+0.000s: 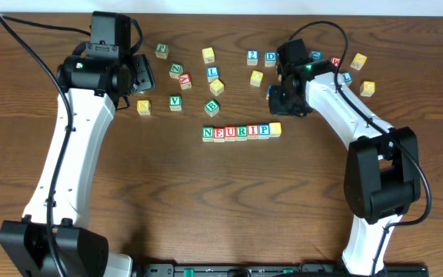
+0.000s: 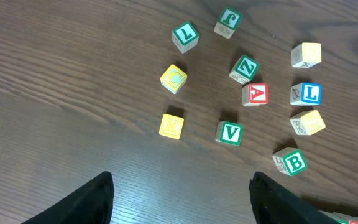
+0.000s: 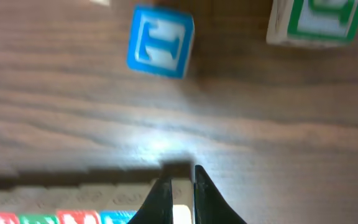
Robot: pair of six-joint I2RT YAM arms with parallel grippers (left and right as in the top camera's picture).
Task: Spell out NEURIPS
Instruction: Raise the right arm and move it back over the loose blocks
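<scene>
The NEURIPS row [image 1: 241, 131] lies at the table's centre, green N [image 1: 208, 133] at its left end and a yellow-topped cube [image 1: 275, 129] at its right. In the right wrist view the row [image 3: 73, 198] runs along the bottom edge, and the yellow-topped cube [image 3: 180, 214] shows through the narrow slit between the fingers. My right gripper [image 3: 182, 171] is shut with nothing in it, hovering just behind the row's right end [image 1: 281, 100]. My left gripper [image 2: 180, 177] is open over bare wood, far left of the row [image 1: 141, 77], holding nothing.
Loose letter cubes lie behind the row: a green V [image 2: 230, 132], a green B [image 2: 291, 163], a red A [image 2: 255, 94], a yellow cube [image 2: 171, 124]. A blue cube [image 3: 160, 42] and a green one [image 3: 316, 22] sit beyond the right fingers. More cubes [image 1: 358, 60] lie far right.
</scene>
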